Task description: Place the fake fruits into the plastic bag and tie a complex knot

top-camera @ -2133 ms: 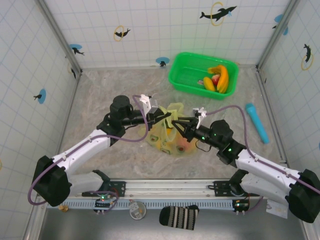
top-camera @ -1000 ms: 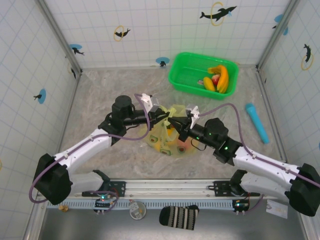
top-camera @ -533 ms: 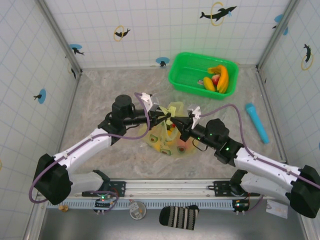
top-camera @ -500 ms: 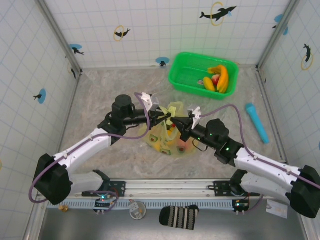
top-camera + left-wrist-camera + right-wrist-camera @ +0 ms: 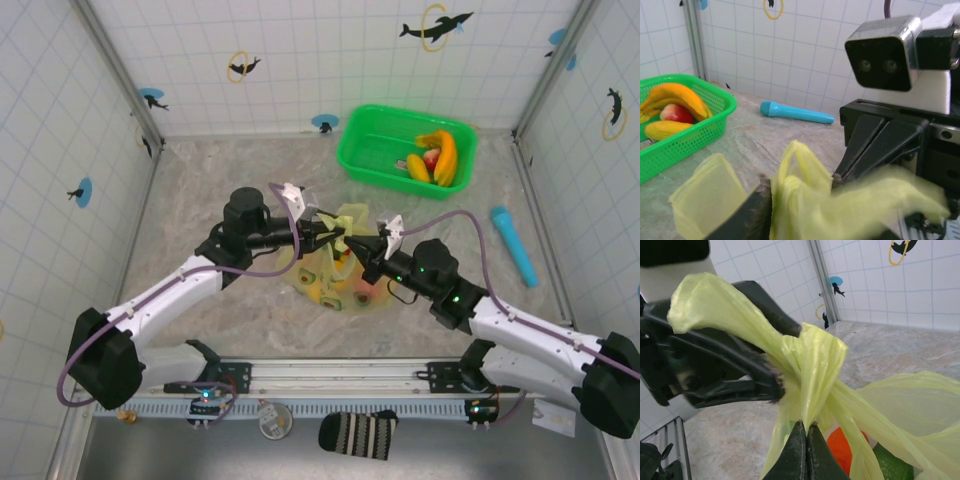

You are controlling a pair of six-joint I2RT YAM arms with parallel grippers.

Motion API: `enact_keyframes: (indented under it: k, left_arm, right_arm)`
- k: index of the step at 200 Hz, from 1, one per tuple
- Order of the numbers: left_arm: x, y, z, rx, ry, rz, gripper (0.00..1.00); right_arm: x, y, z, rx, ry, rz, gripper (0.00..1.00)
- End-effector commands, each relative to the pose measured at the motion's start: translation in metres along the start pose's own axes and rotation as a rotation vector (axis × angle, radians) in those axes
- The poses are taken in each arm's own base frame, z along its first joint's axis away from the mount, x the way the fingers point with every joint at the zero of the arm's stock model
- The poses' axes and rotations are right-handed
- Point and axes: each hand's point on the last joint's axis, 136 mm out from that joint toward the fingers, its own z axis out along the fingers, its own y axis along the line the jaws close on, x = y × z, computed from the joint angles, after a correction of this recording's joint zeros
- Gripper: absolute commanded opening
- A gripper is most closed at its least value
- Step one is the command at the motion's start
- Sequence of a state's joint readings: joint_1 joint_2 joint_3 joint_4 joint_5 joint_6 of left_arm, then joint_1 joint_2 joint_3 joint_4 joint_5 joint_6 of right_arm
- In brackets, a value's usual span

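1. My left fingers (image 5: 322,232) have just let go. A second ago they were clamped on the bag's handle (image 5: 812,360). Now they stand partly apart, with the yellow strip lying loose against them.
2. My right fingers (image 5: 805,447) have just closed. They are now pinched tight on the handle just below its twist, holding it up off the desk (image 5: 200,200).
3. The bag (image 5: 335,288) sits mid-desk, a little toward the near edge, under both wrists. An orange fruit (image 5: 847,442) shows through its skin.
4. I take this as a hand-over within the tying. One wrap is laid, and my left side is now free to take a loose end for the next pass.
5. I cannot tell whether the twist is yet a true knot. With only my right pinch on it, it may slacken if that grip slips.
6. The basket (image 5: 362,165) at the far right corner still holds bananas (image 5: 440,155) and a red piece. So the filling part looks unfinished if those also belong in the bag.
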State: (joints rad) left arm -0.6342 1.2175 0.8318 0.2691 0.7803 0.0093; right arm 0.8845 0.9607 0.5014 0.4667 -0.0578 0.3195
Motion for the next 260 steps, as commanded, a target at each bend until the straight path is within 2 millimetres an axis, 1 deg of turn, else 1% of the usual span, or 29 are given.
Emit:
enact_keyframes:
  k: [1, 31, 59, 90, 105, 117, 125, 142, 156, 163, 172, 177, 182, 189, 201, 211, 215, 226, 236, 246, 260]
  left_arm:
    - [-0.014, -0.008, 0.001, 0.044, -0.018, 0.011, 0.40]
    - [-0.014, -0.008, 0.002, 0.045, -0.016, 0.008, 0.41]
    - [-0.013, -0.003, 0.005, 0.040, -0.007, -0.006, 0.41]
    - [-0.008, 0.000, 0.009, 0.045, 0.012, -0.017, 0.36]
    - [-0.005, -0.003, 0.009, 0.059, 0.018, -0.019, 0.31]
    - [-0.004, -0.005, 0.009, 0.071, 0.023, -0.014, 0.25]
    - [-0.003, -0.006, 0.008, 0.078, 0.025, -0.003, 0.18]
    - [-0.004, -0.008, 0.008, 0.085, 0.024, 0.019, 0.00]
    - [-0.006, -0.009, 0.007, 0.088, 0.019, 0.045, 0.00]
    - [-0.007, -0.009, 0.007, 0.084, 0.016, 0.061, 0.00]
    - [-0.008, -0.008, 0.007, 0.079, 0.016, 0.081, 0.00]
    - [-0.008, -0.007, 0.007, 0.071, 0.015, 0.090, 0.00]
    - [-0.007, -0.006, 0.007, 0.067, 0.016, 0.097, 0.00]
    - [-0.007, -0.006, 0.007, 0.065, 0.016, 0.112, 0.00]
    - [-0.006, -0.008, 0.006, 0.074, 0.014, 0.146, 0.00]
    - [-0.005, -0.014, 0.006, 0.091, 0.009, 0.191, 0.00]
    - [-0.004, -0.015, 0.005, 0.094, 0.010, 0.211, 0.00]
    - [-0.003, -0.019, 0.005, 0.095, 0.007, 0.264, 0.00]
    - [-0.002, -0.023, 0.004, 0.099, 0.002, 0.310, 0.00]
    - [-0.003, -0.025, 0.002, 0.098, -0.006, 0.341, 0.00]
    - [-0.005, -0.026, 0.002, 0.102, -0.011, 0.354, 0.00]
  right_arm:
    - [-0.003, 0.004, 0.004, -0.015, -0.001, -0.017, 0.00]
    - [-0.004, 0.008, 0.008, -0.027, 0.004, -0.029, 0.00]
    - [-0.004, 0.014, 0.012, -0.032, 0.021, -0.056, 0.00]
    - [-0.006, 0.017, 0.013, -0.027, 0.018, -0.070, 0.00]
    - [-0.007, 0.016, 0.012, -0.022, 0.017, -0.075, 0.00]
    - [-0.006, 0.014, 0.012, -0.013, 0.018, -0.079, 0.00]
    - [-0.006, 0.013, 0.012, -0.008, 0.018, -0.081, 0.00]
    - [-0.005, 0.011, 0.012, -0.001, 0.026, -0.086, 0.00]
    - [-0.003, 0.013, 0.012, -0.012, 0.053, -0.104, 0.00]
    - [-0.002, 0.017, 0.011, -0.031, 0.072, -0.122, 0.08]
    - [-0.003, 0.025, 0.009, -0.072, 0.102, -0.144, 0.26]
    - [-0.004, 0.030, 0.006, -0.095, 0.116, -0.161, 0.34]
    - [-0.007, 0.034, 0.003, -0.110, 0.126, -0.179, 0.39]
    - [-0.011, 0.039, -0.003, -0.128, 0.134, -0.206, 0.43]
    - [-0.024, 0.045, -0.014, -0.146, 0.119, -0.255, 0.44]
    - [-0.039, 0.045, -0.023, -0.136, 0.080, -0.293, 0.45]
    - [-0.037, 0.042, -0.025, -0.123, 0.094, -0.304, 0.45]
    - [-0.044, 0.034, -0.031, -0.093, 0.077, -0.351, 0.46]
    - [-0.045, 0.030, -0.032, -0.108, 0.082, -0.388, 0.46]
    - [-0.042, 0.022, -0.031, -0.118, 0.107, -0.424, 0.46]
    - [-0.041, 0.007, -0.024, -0.114, 0.148, -0.421, 0.46]
